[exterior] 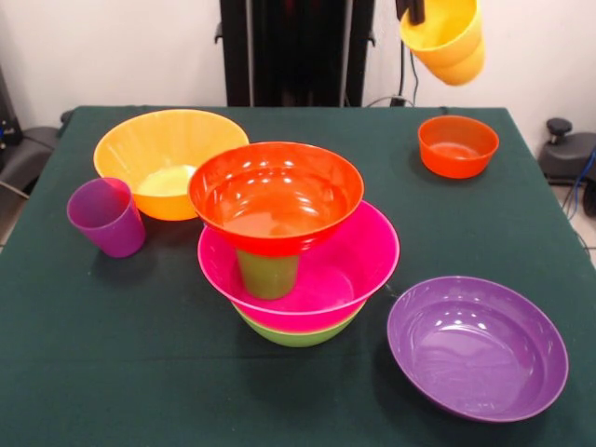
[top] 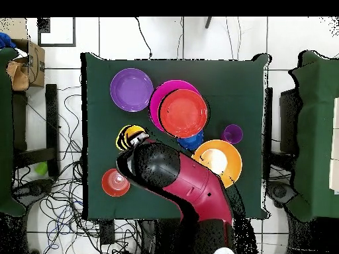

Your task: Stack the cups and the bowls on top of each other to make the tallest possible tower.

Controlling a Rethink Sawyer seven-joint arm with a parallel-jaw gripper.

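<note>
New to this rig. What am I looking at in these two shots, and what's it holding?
One red and black robot arm on a pedestal at a green table. One shot faces the robot from across the table; the other looks straight down.

Its hand, at the top edge, holds a yellow cup in the air.

Mid-table stands the tower: lime green bowl, pink bowl, green cup, red-orange bowl. Loose around it: large orange bowl, purple cup, purple bowl, small red-orange bowl. A blue bowl shows only from above.

Purple cup (exterior: pixel 106 217), dark green tablecloth (exterior: pixel 112 372)
</note>
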